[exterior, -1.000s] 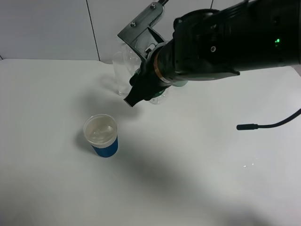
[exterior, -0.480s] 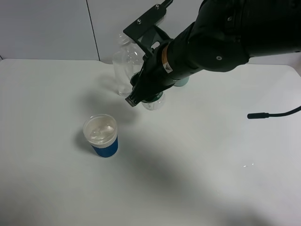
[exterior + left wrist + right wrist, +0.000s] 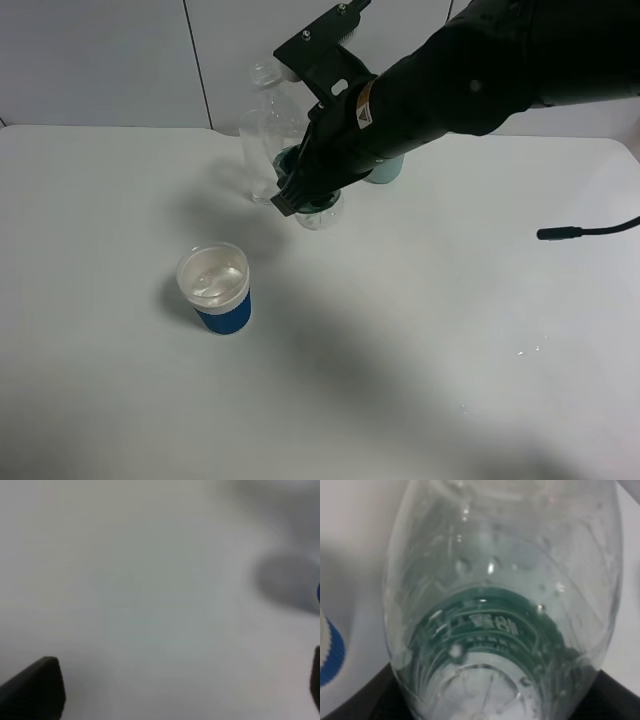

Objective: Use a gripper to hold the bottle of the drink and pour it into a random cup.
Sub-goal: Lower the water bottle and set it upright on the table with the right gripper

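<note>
My right gripper (image 3: pixel 300 190) is shut on the bottle of the drink (image 3: pixel 283 128), a clear bottle with a dark green label. It leans with its open neck up and away. Its base is close to the table, and I cannot tell whether it touches. In the right wrist view the bottle (image 3: pixel 500 610) fills the picture between dark fingers (image 3: pixel 367 695). The cup (image 3: pixel 214 288), blue-banded with a white rim, stands in front and to the left, apart from the bottle, with clear liquid inside; its band (image 3: pixel 331 655) shows at that view's edge. My left gripper (image 3: pixel 175 687) is open over bare table.
A tall clear glass (image 3: pixel 254 165) stands right behind the bottle, partly overlapped by it. A teal cup (image 3: pixel 387 171) is mostly hidden behind my right arm. A black cable end (image 3: pixel 560 233) hangs at the right over the white table (image 3: pixel 420 340).
My right arm has turned at the wrist. The bottle is still leaning with its neck up. The cup has not moved.
</note>
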Motion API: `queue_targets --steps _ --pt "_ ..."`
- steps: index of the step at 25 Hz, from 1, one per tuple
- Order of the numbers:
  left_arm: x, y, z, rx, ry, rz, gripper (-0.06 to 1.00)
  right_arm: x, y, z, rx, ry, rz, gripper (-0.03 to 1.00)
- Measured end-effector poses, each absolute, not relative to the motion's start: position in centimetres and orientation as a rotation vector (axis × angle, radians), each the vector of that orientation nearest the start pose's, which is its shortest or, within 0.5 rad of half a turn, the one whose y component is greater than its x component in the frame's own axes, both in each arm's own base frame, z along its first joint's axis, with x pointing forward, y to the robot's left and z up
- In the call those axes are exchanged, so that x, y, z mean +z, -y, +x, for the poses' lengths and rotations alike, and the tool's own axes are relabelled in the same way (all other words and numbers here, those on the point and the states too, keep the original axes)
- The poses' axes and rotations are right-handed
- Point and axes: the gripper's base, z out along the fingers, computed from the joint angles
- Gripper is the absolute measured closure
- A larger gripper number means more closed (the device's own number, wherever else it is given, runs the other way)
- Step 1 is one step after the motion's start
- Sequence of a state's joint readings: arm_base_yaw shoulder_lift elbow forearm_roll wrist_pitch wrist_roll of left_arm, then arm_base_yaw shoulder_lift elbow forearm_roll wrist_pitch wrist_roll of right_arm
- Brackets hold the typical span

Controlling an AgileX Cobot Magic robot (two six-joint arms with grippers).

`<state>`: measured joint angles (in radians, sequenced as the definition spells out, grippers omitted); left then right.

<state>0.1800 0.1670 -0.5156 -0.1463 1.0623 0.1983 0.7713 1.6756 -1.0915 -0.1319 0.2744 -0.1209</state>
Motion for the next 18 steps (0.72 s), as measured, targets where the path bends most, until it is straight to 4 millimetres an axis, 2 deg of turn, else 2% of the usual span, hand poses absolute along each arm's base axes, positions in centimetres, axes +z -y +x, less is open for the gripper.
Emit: queue_targets --steps 7,10,18 --pt "28.1 0.8 2.1 0.033 -2.187 0.014 -0.05 23.7 -24.6 27.1 0.26 -2.024 -1.088 0.4" --pt "28.1 0.8 2.1 0.033 -2.187 0.014 -0.05 22.5 -23.3 27.2 0.254 -2.012 -1.036 0.4" --pt "28.1 0.8 2.1 0.033 -2.187 0.014 -0.05 18.9 -19.3 25.8 0.202 -1.979 -0.96 0.4"
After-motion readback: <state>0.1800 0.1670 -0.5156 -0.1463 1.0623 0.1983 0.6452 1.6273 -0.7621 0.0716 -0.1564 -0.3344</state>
